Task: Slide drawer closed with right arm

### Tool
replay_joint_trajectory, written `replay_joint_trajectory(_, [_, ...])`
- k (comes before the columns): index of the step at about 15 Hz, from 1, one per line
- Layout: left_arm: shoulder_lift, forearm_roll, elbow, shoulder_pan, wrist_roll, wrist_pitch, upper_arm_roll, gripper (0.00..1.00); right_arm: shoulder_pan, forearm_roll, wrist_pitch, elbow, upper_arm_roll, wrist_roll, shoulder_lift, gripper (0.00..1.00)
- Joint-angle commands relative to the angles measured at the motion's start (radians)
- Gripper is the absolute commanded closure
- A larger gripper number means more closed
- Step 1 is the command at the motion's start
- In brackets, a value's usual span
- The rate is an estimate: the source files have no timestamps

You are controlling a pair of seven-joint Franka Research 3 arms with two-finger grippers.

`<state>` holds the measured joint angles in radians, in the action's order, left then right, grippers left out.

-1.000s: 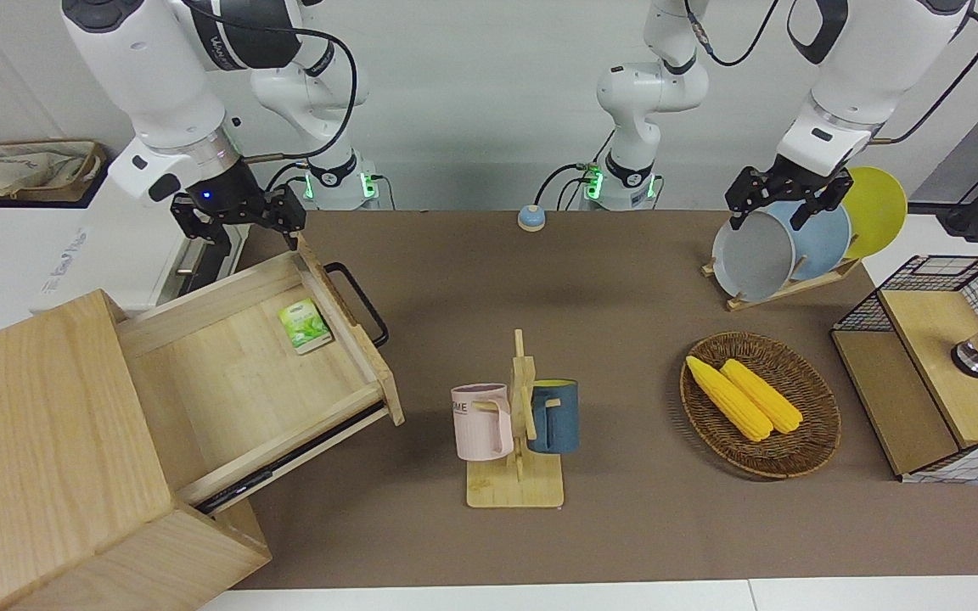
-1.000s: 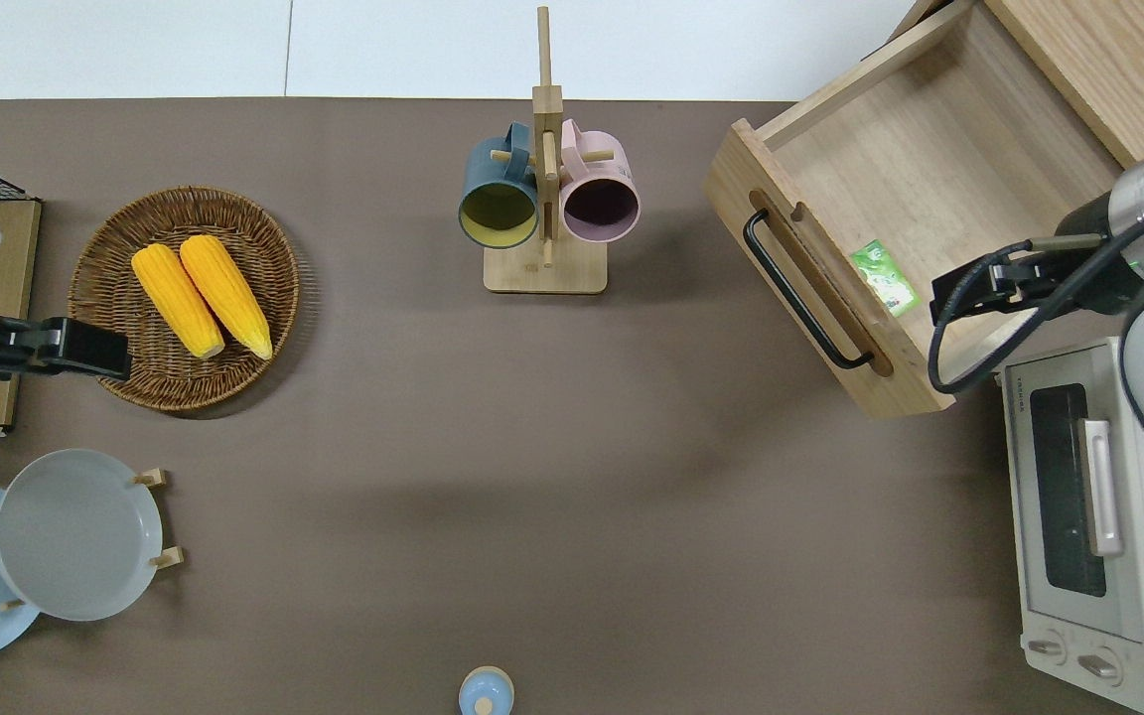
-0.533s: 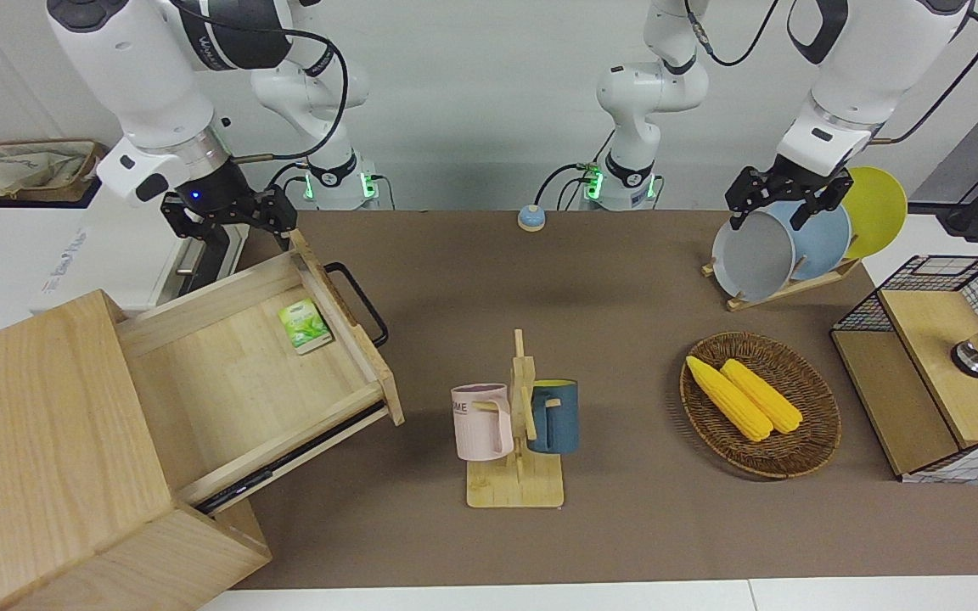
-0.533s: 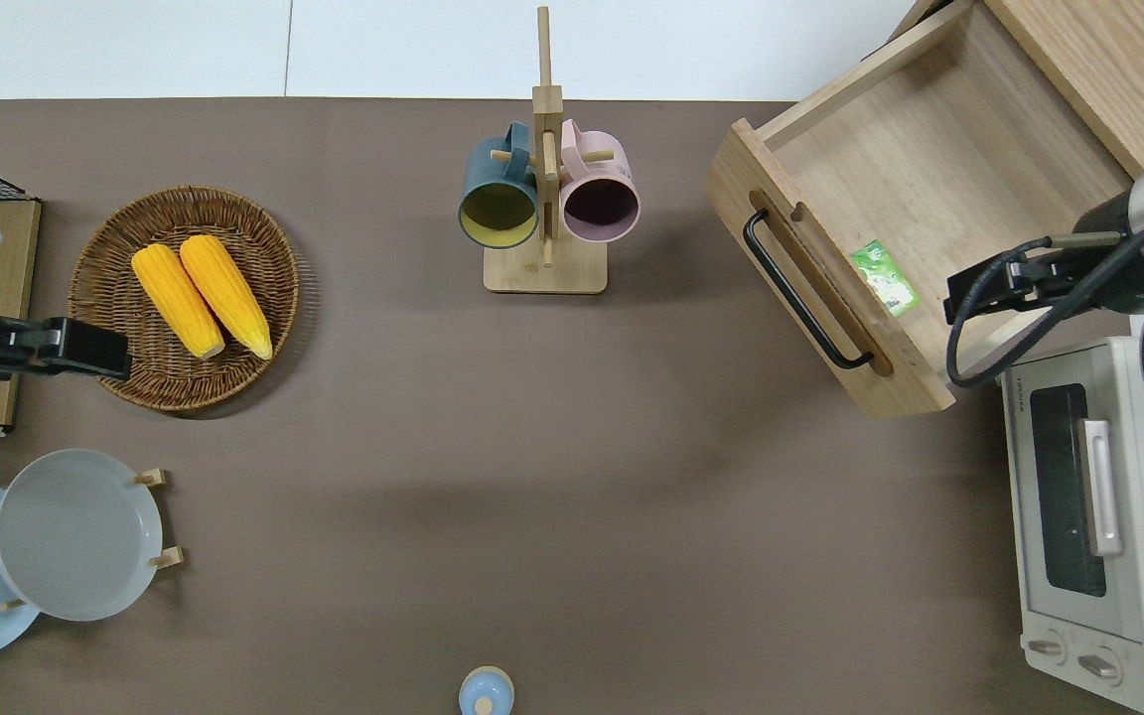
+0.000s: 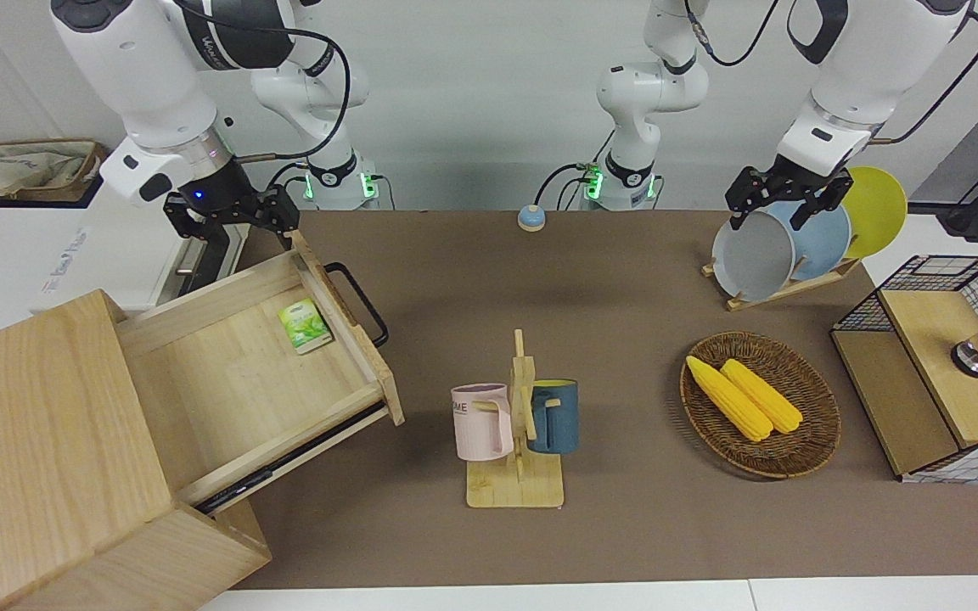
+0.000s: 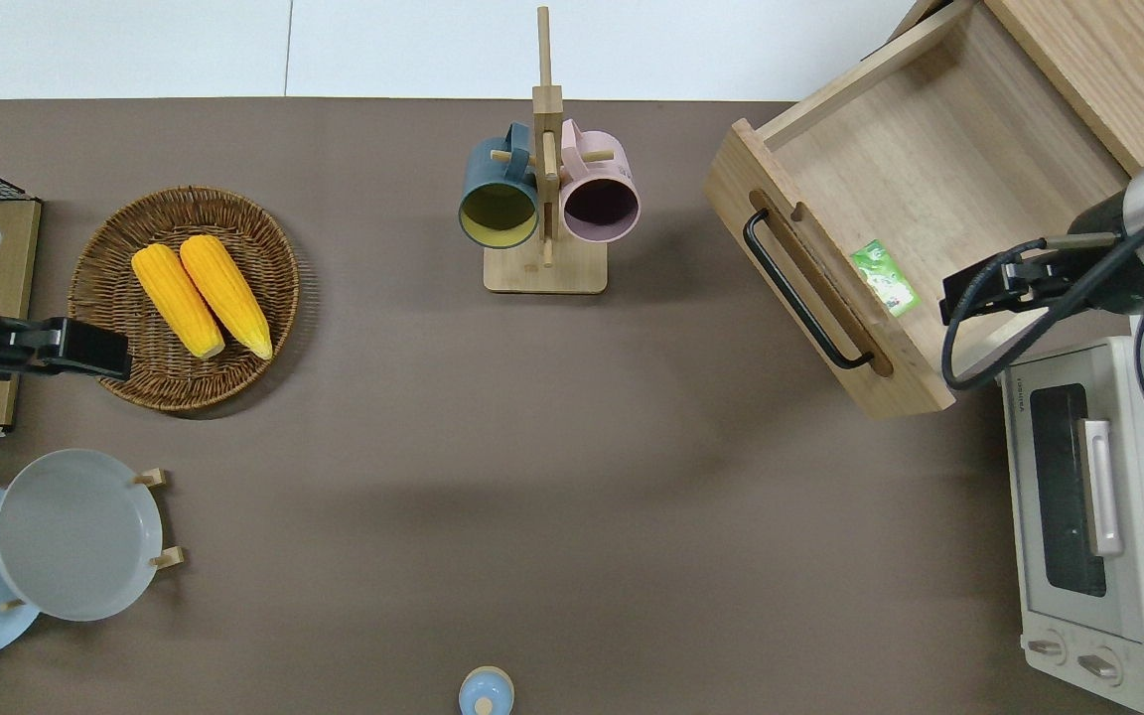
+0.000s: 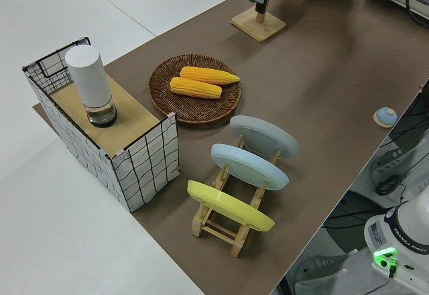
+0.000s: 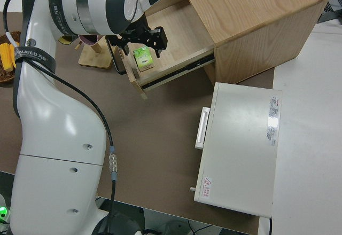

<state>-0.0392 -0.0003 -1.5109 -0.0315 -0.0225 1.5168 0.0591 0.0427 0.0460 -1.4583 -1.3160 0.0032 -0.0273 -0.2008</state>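
Observation:
The light-wood drawer [image 5: 226,382] stands pulled out of the pale wooden cabinet [image 5: 39,407], its black bar handle [image 5: 359,301] facing the middle of the table. A green packet [image 5: 305,325] lies inside it. The drawer also shows in the overhead view [image 6: 929,169] and the right side view [image 8: 171,26]. My right gripper [image 5: 230,226] hangs over the drawer's side wall nearest the robots, beside the packet [image 6: 885,279], as the overhead view [image 6: 977,290] shows. It touches nothing that I can see. My left arm is parked, its gripper [image 5: 782,202] empty.
A white toaster oven [image 6: 1088,516] stands next to the drawer, nearer the robots. A mug rack [image 5: 516,424] with two mugs stands mid-table. A wicker basket [image 5: 812,441] with corn, a plate rack [image 5: 782,246] and a wire-mesh box [image 5: 939,365] are toward the left arm's end.
My right gripper shifted a little toward the cabinet's end of the table, then eased back slightly. The drawer and the left arm have not moved.

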Motion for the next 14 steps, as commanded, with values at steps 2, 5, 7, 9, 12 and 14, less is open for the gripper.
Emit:
replay_joint_trajectory(2, [-0.011, 0.017, 0.024, -0.005, -0.010, -0.020, 0.007, 0.01, -0.006, -0.020, 0.006, -0.002, 0.009, 0.030, 0.008, 0.030])
replay_joint_trajectory(5, [-0.011, 0.017, 0.024, -0.005, -0.010, -0.020, 0.007, 0.01, -0.006, -0.055, 0.006, -0.002, 0.014, 0.056, 0.008, 0.173])
replay_joint_trajectory(7, [-0.011, 0.017, 0.024, -0.005, -0.010, -0.020, 0.007, 0.01, -0.006, -0.097, 0.006, -0.002, 0.017, 0.119, 0.008, 0.187])
replay_joint_trajectory(9, [-0.011, 0.017, 0.024, -0.005, -0.010, -0.020, 0.007, 0.01, -0.006, -0.103, -0.002, -0.002, 0.017, 0.130, 0.008, 0.189])
replay_joint_trajectory(12, [-0.011, 0.017, 0.026, -0.005, -0.010, -0.020, 0.007, 0.01, -0.006, -0.103, 0.002, -0.002, 0.017, 0.132, 0.008, 0.528])
replay_joint_trajectory(14, [-0.011, 0.017, 0.026, -0.005, -0.010, -0.020, 0.007, 0.01, -0.007, -0.103, 0.004, -0.002, 0.017, 0.132, 0.008, 0.830])
